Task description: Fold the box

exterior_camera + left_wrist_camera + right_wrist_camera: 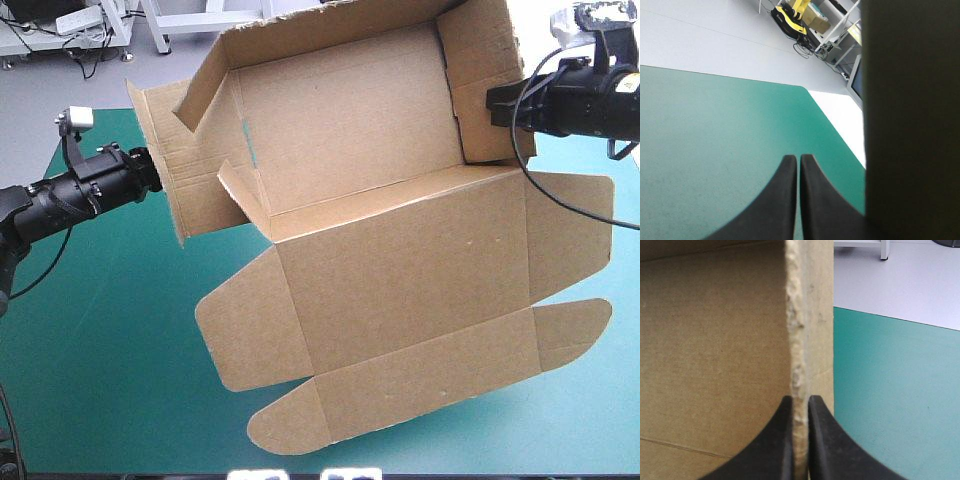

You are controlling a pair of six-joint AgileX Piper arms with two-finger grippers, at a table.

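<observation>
Brown box (400, 270), count one, fills the centre of the high frame. Its open tray, walls raised, sits in the upper centre. The lid spreads toward the lower centre and ends in two rounded tabs, one at lower left and one at right.

One teal-green cover (90, 360), bare in the lower left and along the right edge.

Two grippers. At mid left, the left gripper (153, 172) has its tip at the tray's outer left flap. Wrist view: its two black fingers (785, 200) are pressed all but together, with only a slit between them and no board in it. The board stands as a dark slab just beside them.

At upper right, the right gripper (497, 105): two fingers (782, 440) pinch the tray's right wall, with the board's edge running up between them.
</observation>
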